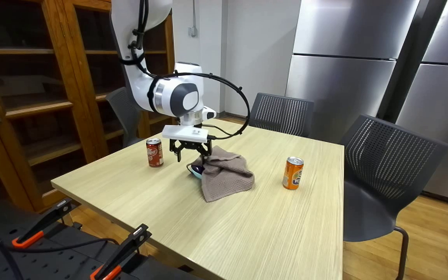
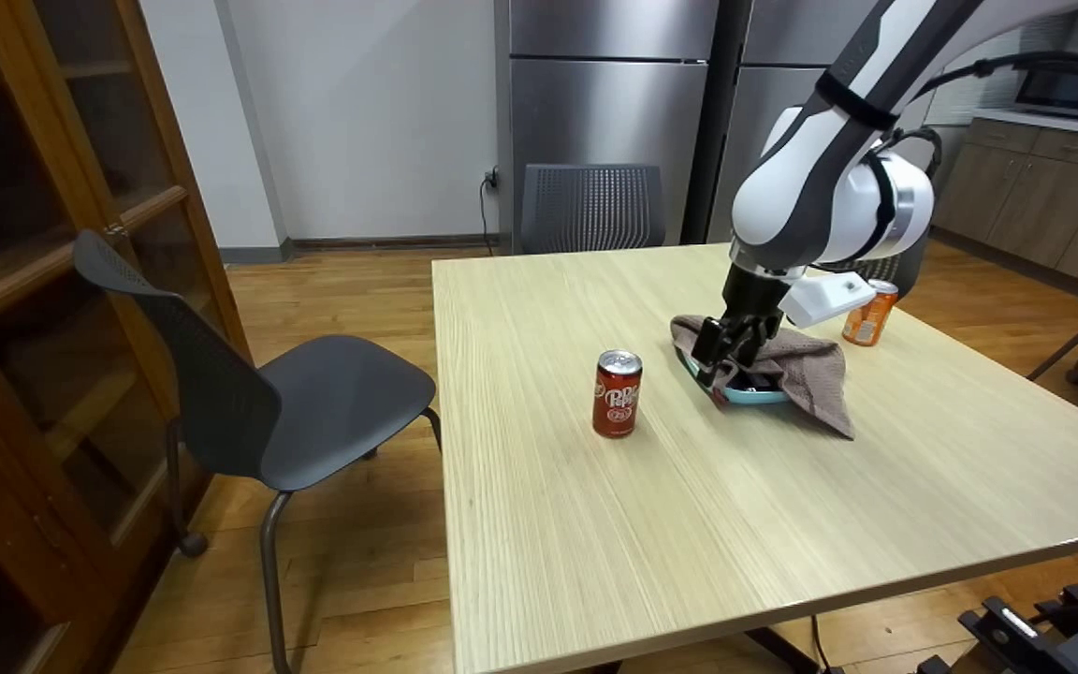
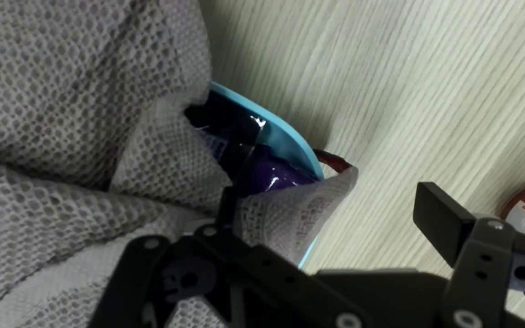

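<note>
Gripper (image 1: 192,156) spread wide, empty, one waffle-weave towel (image 1: 228,175) partly over one bowl (image 3: 290,136) beneath, one Dr Pepper can (image 2: 617,393) near, one Fanta can (image 1: 293,173) farther

pale tabletop (image 1: 270,221) leaves passage between the bunched brown cloth (image 1: 228,177) and the orange can (image 1: 293,173), and between the blue dish (image 3: 285,132) and the red can (image 2: 617,393) (the spread gripper (image 1: 191,158) hangs partly there). from above, the cloth blocks much of the dish.
</note>
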